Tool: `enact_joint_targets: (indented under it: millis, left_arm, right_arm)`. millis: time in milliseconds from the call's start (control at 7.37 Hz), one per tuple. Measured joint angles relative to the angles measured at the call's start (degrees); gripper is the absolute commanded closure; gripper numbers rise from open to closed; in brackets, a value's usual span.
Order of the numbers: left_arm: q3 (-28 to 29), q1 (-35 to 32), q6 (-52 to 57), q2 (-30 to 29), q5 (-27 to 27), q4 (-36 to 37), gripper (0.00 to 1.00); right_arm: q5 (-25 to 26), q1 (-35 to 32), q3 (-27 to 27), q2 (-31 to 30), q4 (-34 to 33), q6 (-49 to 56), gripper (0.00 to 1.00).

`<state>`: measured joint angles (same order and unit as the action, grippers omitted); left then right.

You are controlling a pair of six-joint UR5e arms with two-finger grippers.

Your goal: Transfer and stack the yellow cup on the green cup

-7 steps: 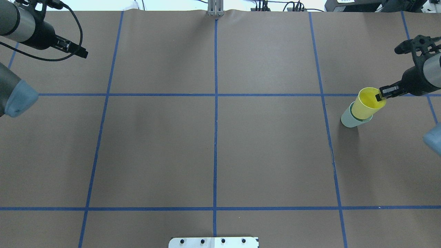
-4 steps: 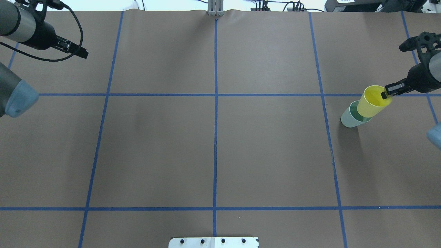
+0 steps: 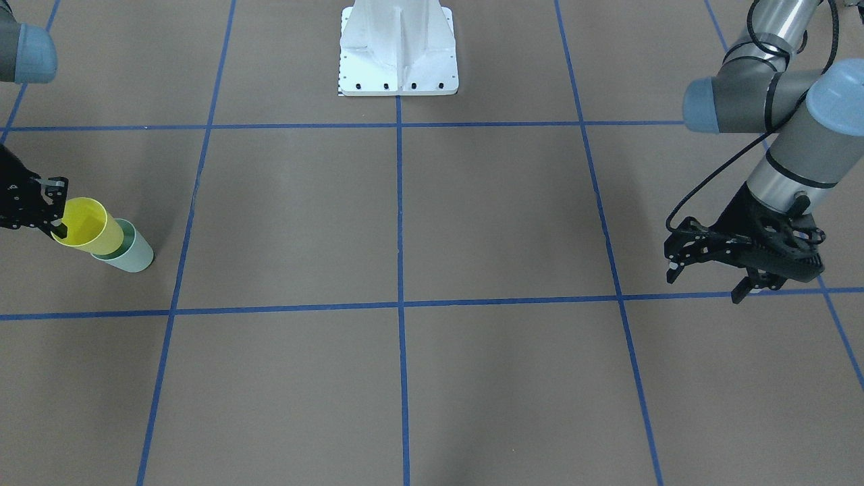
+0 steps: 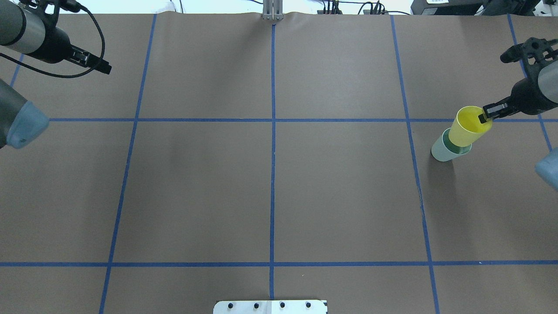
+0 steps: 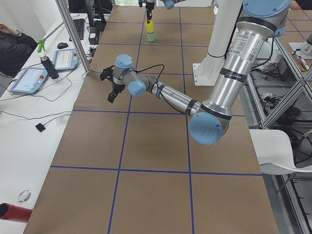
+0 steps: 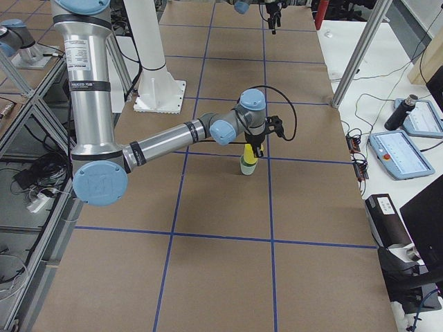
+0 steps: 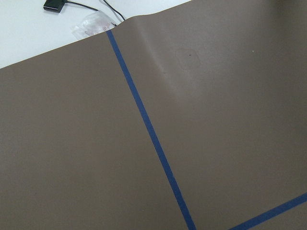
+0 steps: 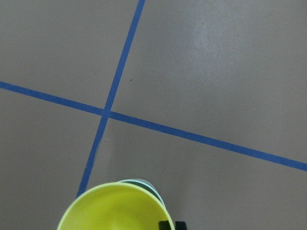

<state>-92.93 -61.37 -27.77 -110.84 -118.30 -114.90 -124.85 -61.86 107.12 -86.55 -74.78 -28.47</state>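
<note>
Paper (image 4: 270, 187), tape-gridded, lies all around. My right gripper (image 4: 483, 117) pinches the tapered yellow cup (image 4: 464, 131), tilted in the green cup (image 4: 441, 152); left gripper (image 3: 705, 285) gapes.

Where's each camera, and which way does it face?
Front: across table, facing base; left gripper view-right.
Overhead: behind robot, looking down; right gripper view-right.
Left side: table end; left arm near.
Right side: opposite end; right arm near.
Left wrist: down at table; no body.
Right wrist: down into yellow cup; gripper tip.
Front, overhead share yellow cup, green cup.
</note>
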Motion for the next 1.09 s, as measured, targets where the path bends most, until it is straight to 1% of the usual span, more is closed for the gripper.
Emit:
enact_joint_targets:
  millis: [678,814,950,1085]
  left_arm:
    - [0.0,-0.1,0.0,0.0,0.0,0.0,0.00]
    - [0.0,-0.1,0.0,0.0,0.0,0.0,0.00]
    - [0.0,-0.1,0.0,0.0,0.0,0.0,0.00]
    - [0.0,-0.1,0.0,0.0,0.0,0.1,0.00]
  right_arm:
    - [0.4,1.0,-0.6,-0.2,-0.2,0.0,1.00]
    - [0.3,1.2,-0.8,-0.1,-0.2,0.0,0.56]
    - [0.2,1.4,-1.2,0.0,-0.1,-0.1,0.01]
    - [0.1,1.6,-1.4,0.0,-0.1,-0.2,0.00]
